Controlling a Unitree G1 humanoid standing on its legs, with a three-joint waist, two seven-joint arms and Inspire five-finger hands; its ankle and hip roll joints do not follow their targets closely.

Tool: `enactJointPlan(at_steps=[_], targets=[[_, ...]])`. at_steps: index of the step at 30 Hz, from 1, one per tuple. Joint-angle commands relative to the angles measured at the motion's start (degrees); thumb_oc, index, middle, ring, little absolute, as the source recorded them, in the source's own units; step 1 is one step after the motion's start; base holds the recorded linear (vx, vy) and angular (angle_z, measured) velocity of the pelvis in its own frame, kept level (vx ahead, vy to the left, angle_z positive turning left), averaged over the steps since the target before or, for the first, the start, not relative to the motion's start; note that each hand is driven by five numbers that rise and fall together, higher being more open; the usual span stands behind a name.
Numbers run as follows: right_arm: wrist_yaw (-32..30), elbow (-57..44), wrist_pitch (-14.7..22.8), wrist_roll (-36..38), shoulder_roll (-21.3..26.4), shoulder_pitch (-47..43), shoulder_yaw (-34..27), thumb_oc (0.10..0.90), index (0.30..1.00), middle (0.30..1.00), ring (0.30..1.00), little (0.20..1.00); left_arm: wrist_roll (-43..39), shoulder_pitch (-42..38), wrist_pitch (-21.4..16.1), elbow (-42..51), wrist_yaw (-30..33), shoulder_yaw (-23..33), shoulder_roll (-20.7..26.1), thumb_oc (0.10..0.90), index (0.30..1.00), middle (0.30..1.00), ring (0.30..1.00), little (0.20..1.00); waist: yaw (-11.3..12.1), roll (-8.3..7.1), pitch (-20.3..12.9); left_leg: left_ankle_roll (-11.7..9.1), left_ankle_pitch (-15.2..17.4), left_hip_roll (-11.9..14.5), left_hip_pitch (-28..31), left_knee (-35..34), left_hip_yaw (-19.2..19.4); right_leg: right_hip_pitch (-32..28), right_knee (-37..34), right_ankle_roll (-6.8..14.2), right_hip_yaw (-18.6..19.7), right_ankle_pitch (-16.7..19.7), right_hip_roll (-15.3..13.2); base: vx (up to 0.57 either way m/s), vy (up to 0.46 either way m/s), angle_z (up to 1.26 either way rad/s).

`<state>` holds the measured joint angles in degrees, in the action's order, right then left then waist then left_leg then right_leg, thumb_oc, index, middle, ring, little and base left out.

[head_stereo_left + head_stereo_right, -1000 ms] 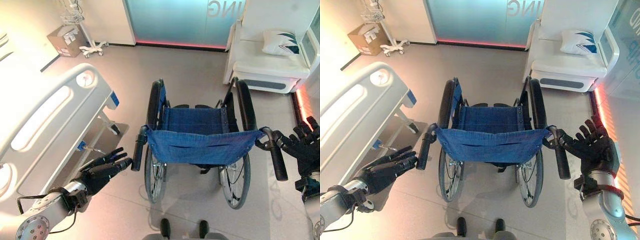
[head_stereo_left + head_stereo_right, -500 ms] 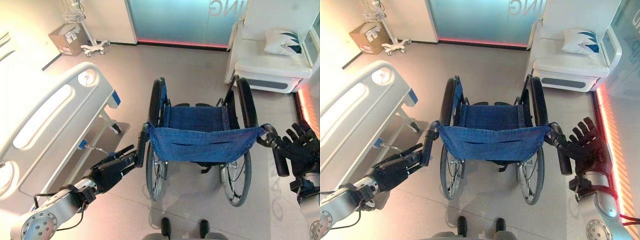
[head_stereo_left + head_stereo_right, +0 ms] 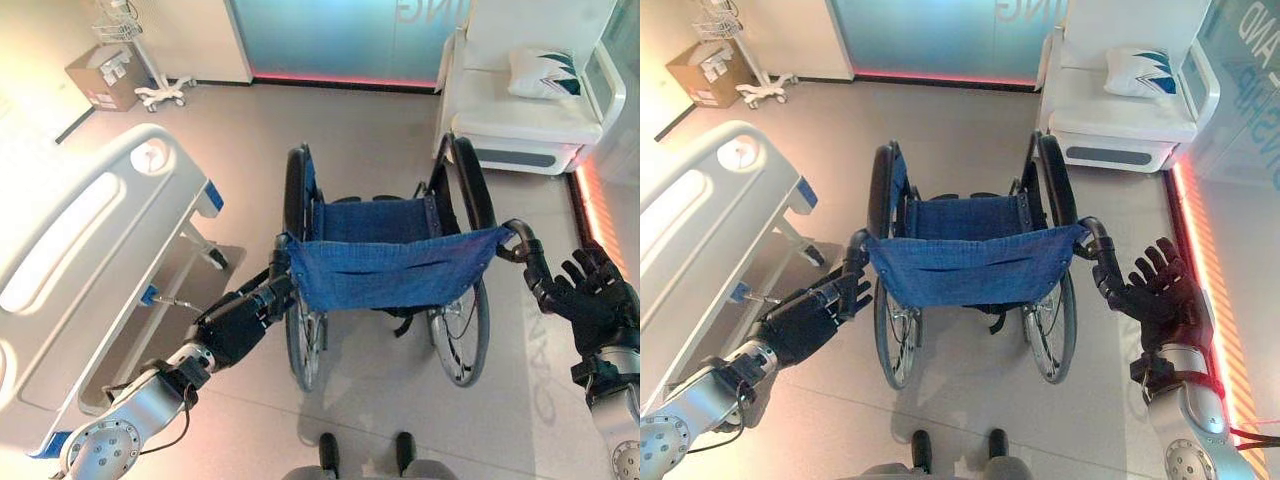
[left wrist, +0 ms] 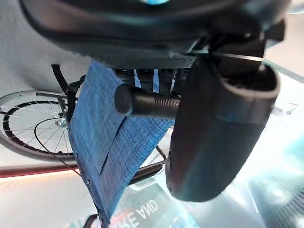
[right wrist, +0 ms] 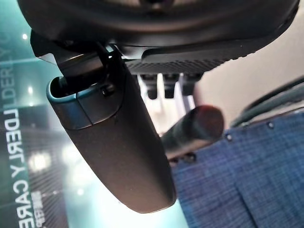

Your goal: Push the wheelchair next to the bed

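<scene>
Left hand (image 3: pixel 805 322) is open around the wheelchair (image 3: pixel 385 270) push handle (image 3: pixel 854 262); right hand (image 3: pixel 1160 300) is spread wide at 3 o'clock. Risk: a one-sided push yaws the chair into the bed (image 3: pixel 80 250).

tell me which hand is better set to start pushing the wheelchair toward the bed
Left hand: its fingers are still open around the wheelchair's left push handle. The right hand is spread open against the right push handle, not gripping.

— How's the light?
— Bright and even from overhead. The bed (image 3: pixel 90 240) rail is washed out white, and an orange-red strip glows along the floor (image 3: pixel 350 130) by the far wall.
— Shadows?
— Soft ones under the wheelchair (image 3: pixel 390 270). Close up, the right hand (image 5: pixel 114 137) is blurred.
</scene>
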<state>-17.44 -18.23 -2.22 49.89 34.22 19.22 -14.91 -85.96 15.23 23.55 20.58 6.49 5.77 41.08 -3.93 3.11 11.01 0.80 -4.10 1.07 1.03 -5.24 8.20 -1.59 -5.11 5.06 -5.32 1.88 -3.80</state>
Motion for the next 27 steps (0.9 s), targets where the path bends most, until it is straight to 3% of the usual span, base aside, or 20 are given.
enactJointPlan(at_steps=[1,12,22,23,24,27], targets=[[1.5,-3.0,6.0,-2.5,2.1,-6.8,-2.8,0.800,0.900,0.900,0.900,0.900,-4.0,-7.7,-4.8,4.8,-4.5,4.7,-0.7,0.800,0.900,0.900,0.900,0.900,-1.6,-0.53,-1.9,-1.7,2.1,1.8,1.5,0.2,0.1,1.0,0.1,0.7,2.2,1.9,-1.4,0.00,0.000,0.00],[1.5,-3.6,5.5,-3.7,0.8,-6.7,-1.9,0.800,0.900,0.900,0.900,0.900,-5.3,-8.6,-10.2,8.0,-11.9,5.3,-1.1,0.800,0.900,0.900,0.900,0.900,-1.6,-0.78,-1.7,-1.7,2.2,1.7,1.6,0.2,0.1,0.8,0.1,0.5,2.4,1.9,-1.5,0.00,0.000,0.00],[1.1,-3.6,5.1,-3.4,1.3,-7.7,-1.4,0.800,0.900,0.900,0.900,0.900,-3.2,-10.8,-6.9,9.8,-14.8,1.7,-0.6,0.800,0.900,0.900,0.900,0.900,-2.1,-0.71,-1.0,-1.7,2.2,1.6,1.6,0.2,0.0,0.9,0.1,0.6,3.0,2.1,-1.5,0.00,0.000,0.00],[1.0,-3.7,5.3,-3.4,1.5,-7.8,-1.1,0.800,0.900,0.900,0.900,0.900,-2.5,-11.1,-6.9,10.3,-16.0,0.6,-0.3,0.615,0.622,0.622,0.622,0.622,-2.3,-0.66,-0.9,-1.6,2.2,1.6,1.6,0.2,-0.1,1.0,0.1,0.6,3.2,2.1,-1.4,0.00,0.000,0.00],[0.9,-3.8,5.4,-3.4,1.6,-7.7,-0.9,0.800,0.900,0.900,0.900,0.900,-2.2,-11.4,-7.2,10.7,-15.9,-0.1,-0.1,0.400,0.300,0.300,0.300,0.300,-2.4,-0.64,-0.8,-1.6,2.2,1.6,1.7,0.2,0.0,1.0,0.1,0.6,3.2,2.1,-1.4,0.00,0.000,0.00],[0.8,-3.5,5.6,-3.4,1.7,-7.9,-0.5,0.800,0.900,0.900,0.900,0.900,-0.4,-12.3,-7.3,11.0,-15.9,-1.5,0.2,0.400,0.300,0.300,0.300,0.300,-2.6,-0.63,-0.6,-1.5,2.2,1.6,1.8,0.2,0.1,1.0,0.1,0.7,3.4,2.2,-1.4,0.00,0.000,0.00]])
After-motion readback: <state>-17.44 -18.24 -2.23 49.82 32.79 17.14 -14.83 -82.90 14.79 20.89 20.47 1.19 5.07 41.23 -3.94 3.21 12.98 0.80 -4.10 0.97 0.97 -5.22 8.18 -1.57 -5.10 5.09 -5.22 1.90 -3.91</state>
